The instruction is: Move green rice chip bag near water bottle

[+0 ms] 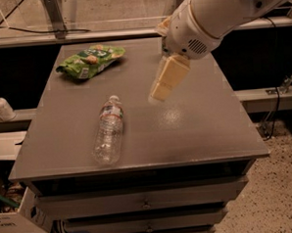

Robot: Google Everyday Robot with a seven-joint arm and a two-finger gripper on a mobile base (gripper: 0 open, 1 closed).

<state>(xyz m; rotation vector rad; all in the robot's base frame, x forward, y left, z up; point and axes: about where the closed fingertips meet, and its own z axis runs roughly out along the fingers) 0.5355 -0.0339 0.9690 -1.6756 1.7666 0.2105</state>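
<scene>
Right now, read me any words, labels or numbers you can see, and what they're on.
Nothing reads clearly.
green rice chip bag: white logo lettering, too blurred.
water bottle: label band print, too small.
gripper, above the middle of the table: no marking seen.
</scene>
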